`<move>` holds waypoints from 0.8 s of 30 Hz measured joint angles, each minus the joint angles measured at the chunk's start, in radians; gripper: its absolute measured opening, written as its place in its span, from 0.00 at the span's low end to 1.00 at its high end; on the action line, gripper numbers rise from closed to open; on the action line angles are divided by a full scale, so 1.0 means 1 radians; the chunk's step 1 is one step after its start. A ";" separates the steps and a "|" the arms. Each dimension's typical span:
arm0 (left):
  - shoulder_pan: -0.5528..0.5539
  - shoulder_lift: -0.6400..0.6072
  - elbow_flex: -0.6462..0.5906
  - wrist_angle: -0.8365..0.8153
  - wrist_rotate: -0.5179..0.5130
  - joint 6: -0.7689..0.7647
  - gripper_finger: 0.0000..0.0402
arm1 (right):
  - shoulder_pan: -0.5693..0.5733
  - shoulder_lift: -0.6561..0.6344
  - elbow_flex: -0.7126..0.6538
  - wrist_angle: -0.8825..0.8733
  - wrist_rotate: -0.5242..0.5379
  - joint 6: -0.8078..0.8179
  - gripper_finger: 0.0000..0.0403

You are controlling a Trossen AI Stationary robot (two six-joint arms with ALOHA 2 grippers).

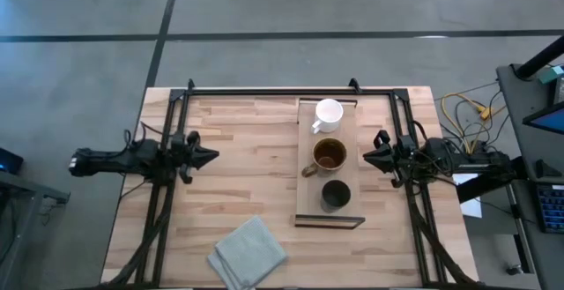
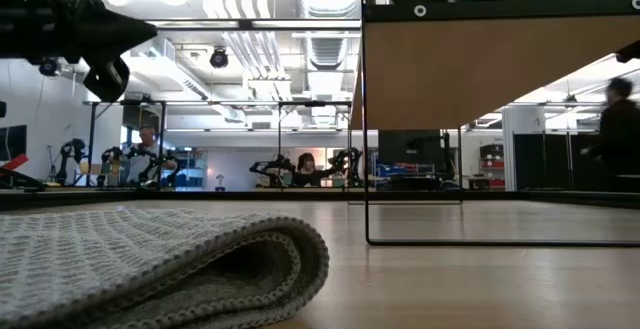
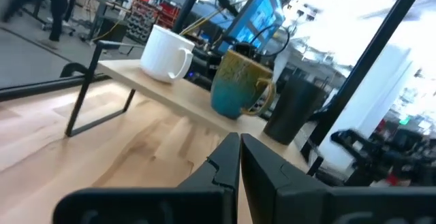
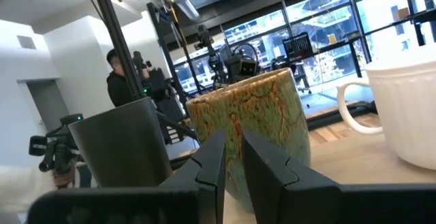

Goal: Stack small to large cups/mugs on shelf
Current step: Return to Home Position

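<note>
Three cups stand upright in a row on the raised light-wood shelf (image 1: 307,197). The white handled mug (image 1: 328,114) is at the far end, the olive-brown handled mug (image 1: 330,154) in the middle, and the dark handleless cup (image 1: 336,194) at the near end. They also show in the left wrist view: white mug (image 3: 165,52), olive-brown mug (image 3: 238,84), dark cup (image 3: 294,108). My left gripper (image 1: 211,156) is shut and empty over the table, left of the shelf. My right gripper (image 1: 368,156) is shut and empty just right of the shelf, level with the olive-brown mug (image 4: 252,129).
A folded grey cloth (image 1: 248,253) lies near the table's front edge, left of the shelf, and fills the low view's foreground (image 2: 150,259). Dark frame bars run along the table's far, left and right sides. People stand in the room beyond (image 4: 122,74).
</note>
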 joint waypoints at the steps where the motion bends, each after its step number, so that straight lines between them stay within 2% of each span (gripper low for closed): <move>1: 0.000 0.000 -0.014 0.024 0.000 -0.011 0.00 | 0.000 0.000 0.000 -0.001 0.000 0.000 0.11; 5: 0.000 0.000 -0.072 0.070 0.000 -0.038 0.00 | 0.000 0.000 0.000 -0.005 0.000 0.000 0.11; 24: 0.000 0.020 -0.074 0.050 -0.006 -0.040 0.00 | 0.000 0.000 0.000 -0.005 0.000 0.000 0.11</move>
